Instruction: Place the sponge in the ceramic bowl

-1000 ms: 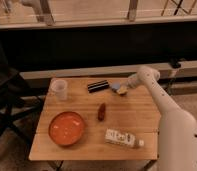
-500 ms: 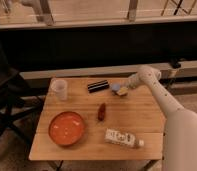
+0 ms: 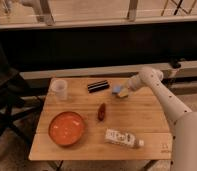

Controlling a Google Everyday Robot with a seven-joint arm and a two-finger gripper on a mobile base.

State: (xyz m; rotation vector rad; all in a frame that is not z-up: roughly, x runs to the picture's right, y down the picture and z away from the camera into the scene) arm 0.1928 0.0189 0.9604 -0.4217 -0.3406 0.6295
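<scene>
Pincer (image 3: 124, 92) closed on sponge (image 3: 116, 90), near back edge of worktop (image 3: 147, 122), toward right corner. Blue part of sponge at left, yellow part at right. Ceramic bowl (image 3: 56, 135) near front left corner, well apart from sponge. Black bar (image 3: 98, 86) near sponge, on its left. Dark red oblong thing (image 3: 101, 111) between bowl and sponge.

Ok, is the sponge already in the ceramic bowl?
No: the sponge sits at the gripper, toward the back right of the table, well apart from the ceramic bowl at the front left.
</scene>
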